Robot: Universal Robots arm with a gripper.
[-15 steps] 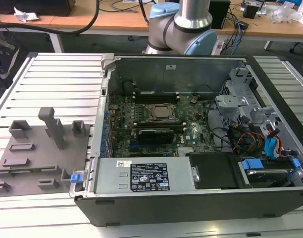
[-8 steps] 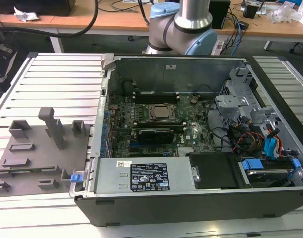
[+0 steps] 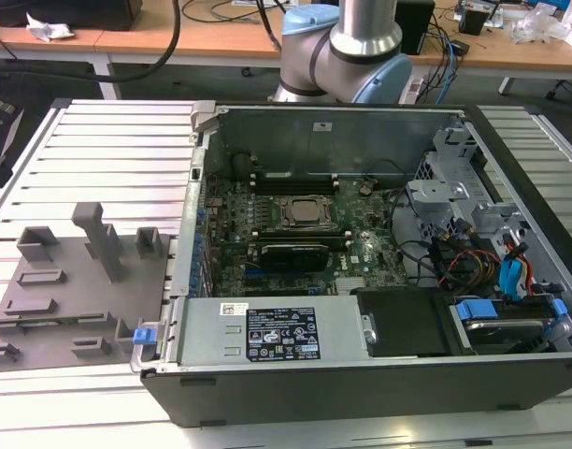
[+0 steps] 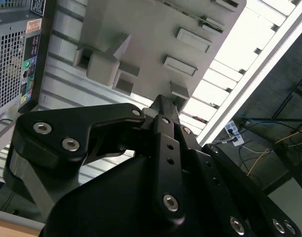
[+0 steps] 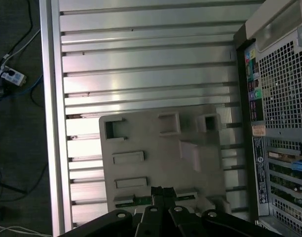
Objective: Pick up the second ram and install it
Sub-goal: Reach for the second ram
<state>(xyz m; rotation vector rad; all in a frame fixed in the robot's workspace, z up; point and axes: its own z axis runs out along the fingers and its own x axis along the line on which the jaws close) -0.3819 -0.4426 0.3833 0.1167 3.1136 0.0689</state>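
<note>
The black, bolted metal pincer (image 5: 162, 190) is clenched, its narrow fingertips pressed together on nothing, above a matte grey moulded tray (image 5: 161, 170) of rectangular pockets. The ram (image 5: 132, 201), a thin green strip, lies in a long tray slot. In the first wrist view it sits just beside the fingertips. The tray rests on the ribbed aluminium surface (image 5: 141, 64) beside an open computer case (image 3: 361, 388).

The second ram (image 5: 133, 200) — a thin green strip, partly hidden — sits in a slot near the grey holder plate's (image 5: 161, 163) edge.
</note>
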